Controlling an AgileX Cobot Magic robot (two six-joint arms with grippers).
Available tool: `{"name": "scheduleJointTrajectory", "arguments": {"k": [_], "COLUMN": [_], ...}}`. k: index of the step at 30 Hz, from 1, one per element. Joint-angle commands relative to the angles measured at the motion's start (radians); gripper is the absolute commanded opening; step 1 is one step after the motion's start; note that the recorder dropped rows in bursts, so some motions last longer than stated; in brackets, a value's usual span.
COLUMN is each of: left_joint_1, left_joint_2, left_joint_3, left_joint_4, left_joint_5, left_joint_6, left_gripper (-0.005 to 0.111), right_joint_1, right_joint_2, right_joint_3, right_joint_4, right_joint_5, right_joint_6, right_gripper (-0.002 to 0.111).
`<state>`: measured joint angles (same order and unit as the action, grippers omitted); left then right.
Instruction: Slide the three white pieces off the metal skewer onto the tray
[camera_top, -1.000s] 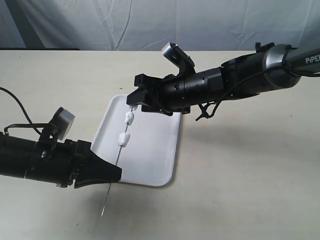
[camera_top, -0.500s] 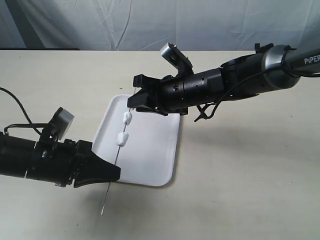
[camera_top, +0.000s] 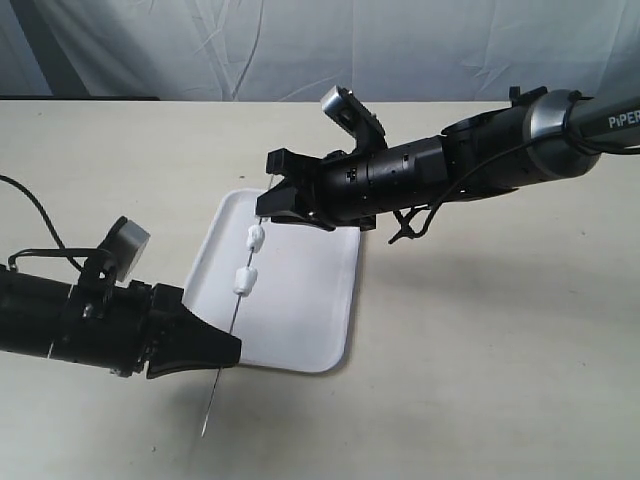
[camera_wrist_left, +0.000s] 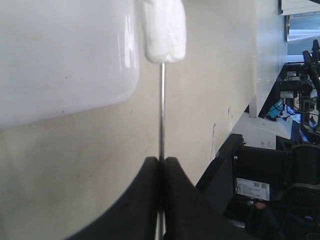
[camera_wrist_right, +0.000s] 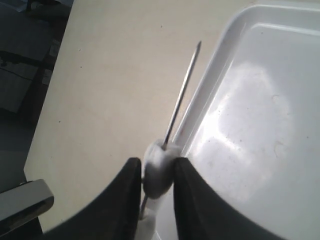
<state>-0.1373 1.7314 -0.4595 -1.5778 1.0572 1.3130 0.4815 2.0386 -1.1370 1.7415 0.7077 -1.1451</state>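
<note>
The metal skewer (camera_top: 238, 305) slants up over the left edge of the white tray (camera_top: 310, 300). My left gripper (camera_top: 232, 350) is shut on its lower part, the bottom end sticking out below. In the left wrist view the left gripper (camera_wrist_left: 161, 162) pinches the rod (camera_wrist_left: 162, 110) under a white piece (camera_wrist_left: 164, 30). Two white pieces (camera_top: 256, 238) (camera_top: 245, 279) show on the rod. My right gripper (camera_top: 268, 205) is near the top end. In the right wrist view the right gripper (camera_wrist_right: 157, 167) is shut on the third white piece (camera_wrist_right: 157, 175), with the skewer tip (camera_wrist_right: 198, 45) beyond.
The tray (camera_wrist_right: 250, 125) lies on a beige table (camera_top: 480, 350) before a pale cloth backdrop. A black cable (camera_top: 30, 210) runs beside my left arm. Dark equipment (camera_wrist_left: 280, 170) stands past the table edge in the left wrist view.
My right gripper has crept slightly down the skewer away from its tip, and the top white piece, visible below its fingers before, now sits hidden between them. The left arm holds still.
</note>
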Motion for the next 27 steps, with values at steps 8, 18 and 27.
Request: {"name": "scheduleJointTrajectory", "arguments": {"k": [8,18,27], "left_joint_1": [0.005,0.005,0.005], "left_joint_2": [0.002,0.002,0.002], "left_joint_3": [0.057,0.057,0.057], "left_joint_4": [-0.027,-0.069,-0.069], "left_joint_5": [0.021,0.059,0.061], "left_joint_6": [0.037,0.078,0.078], "left_gripper": [0.000,0.000,0.000], "right_joint_1": [0.001,0.010,0.010], "right_joint_2": [0.001,0.001,0.001], "right_joint_3": [-0.005,-0.005,-0.005], "right_joint_4": [0.003,0.003,0.003], "right_joint_5": [-0.005,0.038,0.042], "right_joint_6": [-0.005,-0.009,-0.009], "right_gripper": [0.023,0.023,0.023]}}
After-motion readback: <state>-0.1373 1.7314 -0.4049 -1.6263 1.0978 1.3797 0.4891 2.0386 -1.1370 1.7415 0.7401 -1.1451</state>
